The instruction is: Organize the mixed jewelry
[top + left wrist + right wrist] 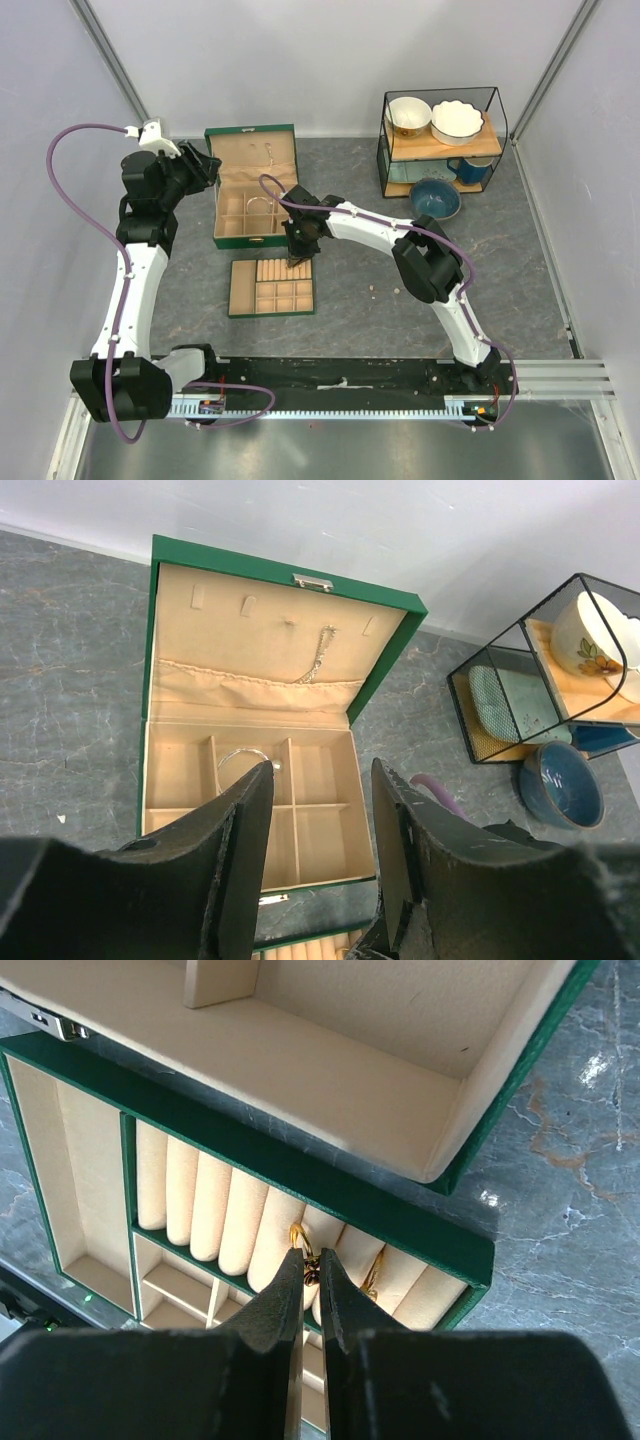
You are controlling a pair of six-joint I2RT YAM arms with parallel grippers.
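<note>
**Right wrist view: seating a ring in the tray's rolls**

The right gripper [312, 1265] is closed on a gold ring [300, 1237] at a slot between the cushion rolls [225, 1215] of the green tray [300, 1173]. It should press straight down, keeping the ring upright, and release only once it is wedged. The left gripper [322, 770] hovers half-open and empty above the jewelry box [280, 568] behind the tray, where the silver bangle [240, 755] lies.

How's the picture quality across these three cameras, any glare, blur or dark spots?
Top view: even, soft light, with a bright sheen on the metal strip at the bottom. Left wrist view: left fingers dark and blurred, green box sharp. Right wrist view: right fingers soft, gold ring sharp, glare specks on the table.
</note>
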